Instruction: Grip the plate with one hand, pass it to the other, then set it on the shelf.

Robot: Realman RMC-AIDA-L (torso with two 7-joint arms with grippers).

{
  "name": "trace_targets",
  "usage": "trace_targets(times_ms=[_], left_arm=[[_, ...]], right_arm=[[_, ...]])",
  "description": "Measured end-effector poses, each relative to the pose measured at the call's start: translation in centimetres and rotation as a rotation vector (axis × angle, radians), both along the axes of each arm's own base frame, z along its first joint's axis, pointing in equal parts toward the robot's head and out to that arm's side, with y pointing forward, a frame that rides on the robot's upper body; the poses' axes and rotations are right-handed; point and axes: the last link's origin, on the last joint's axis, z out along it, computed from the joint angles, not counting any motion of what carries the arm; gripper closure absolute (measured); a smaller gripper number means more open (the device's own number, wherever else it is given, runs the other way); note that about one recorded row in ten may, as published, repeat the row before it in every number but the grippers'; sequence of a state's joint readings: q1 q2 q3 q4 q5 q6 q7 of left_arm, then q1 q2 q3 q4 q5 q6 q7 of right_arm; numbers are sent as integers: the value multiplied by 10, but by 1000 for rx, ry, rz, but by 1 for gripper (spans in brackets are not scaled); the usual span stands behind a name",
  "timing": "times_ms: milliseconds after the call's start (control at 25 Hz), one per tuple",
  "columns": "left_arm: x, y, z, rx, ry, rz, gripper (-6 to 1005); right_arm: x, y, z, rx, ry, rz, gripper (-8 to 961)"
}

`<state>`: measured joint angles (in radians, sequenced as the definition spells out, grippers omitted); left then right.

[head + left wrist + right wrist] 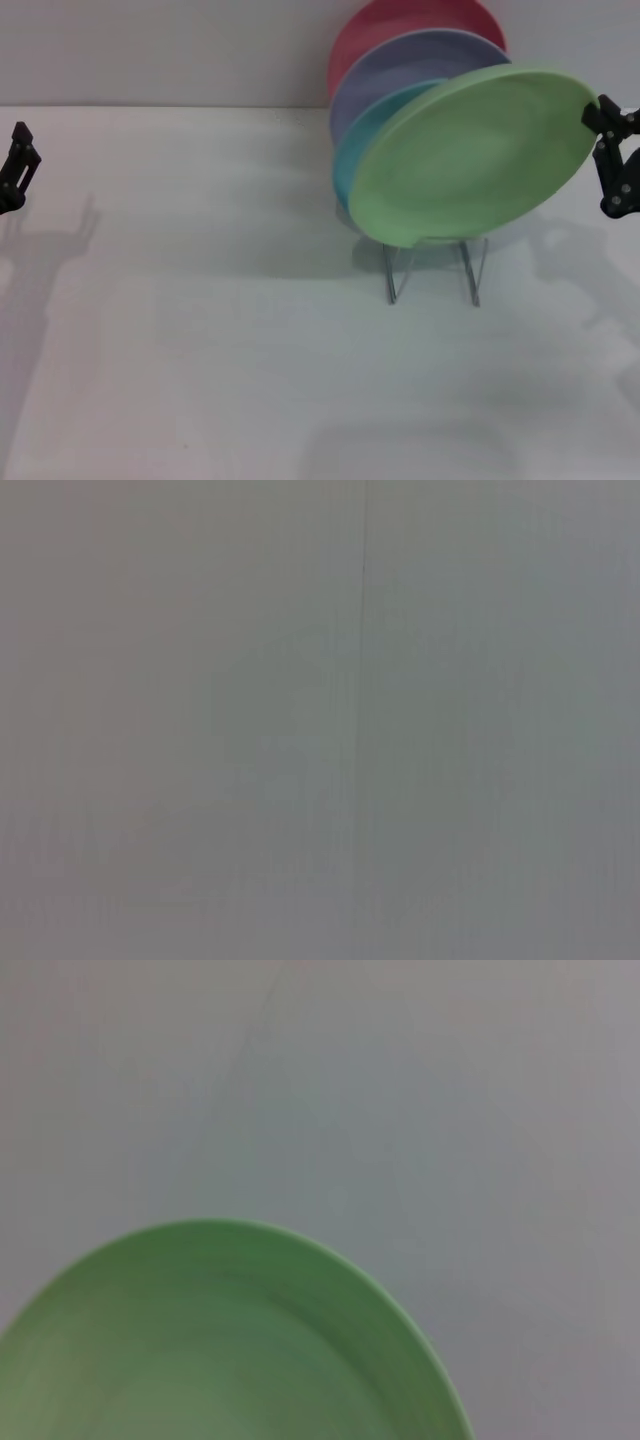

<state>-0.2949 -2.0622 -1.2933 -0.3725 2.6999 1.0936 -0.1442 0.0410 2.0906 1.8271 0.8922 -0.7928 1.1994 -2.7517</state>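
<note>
The light green plate (pixel 470 155) hangs tilted at the front of the wire shelf (pixel 392 275), its lower edge just above the shelf's front wires. My right gripper (pixel 598 115) is at the plate's upper right rim and is shut on it. The right wrist view shows the plate's (pixel 220 1350) rim close up over the grey table. At the far left edge of the table, well away from the plate, is my left gripper (pixel 16 165). The left wrist view shows only a blank grey surface.
Behind the green plate, a teal-blue plate (pixel 362 145), a purple plate (pixel 400 70) and a pink-red plate (pixel 375 30) stand upright in the shelf. The white table (pixel 200 330) stretches to the left and front. A wall rises behind.
</note>
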Motion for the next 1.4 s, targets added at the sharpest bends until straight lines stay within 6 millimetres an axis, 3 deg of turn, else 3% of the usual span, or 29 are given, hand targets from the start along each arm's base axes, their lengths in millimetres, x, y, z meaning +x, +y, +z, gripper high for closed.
trace_targets(times_ms=[720, 960, 1200, 1400], left_arm=[[2, 11, -3, -26, 28, -4, 185], [3, 13, -4, -33, 36, -3, 185], [1, 16, -4, -39, 41, 10, 185], [0, 15, -4, -40, 42, 13, 185]], right_arm=[[20, 2, -31, -48, 8, -52, 887], [17, 2, -31, -41, -6, -24, 715], [10, -7, -28, -39, 22, 43, 464], [11, -22, -10, 49, 129, 78, 349]])
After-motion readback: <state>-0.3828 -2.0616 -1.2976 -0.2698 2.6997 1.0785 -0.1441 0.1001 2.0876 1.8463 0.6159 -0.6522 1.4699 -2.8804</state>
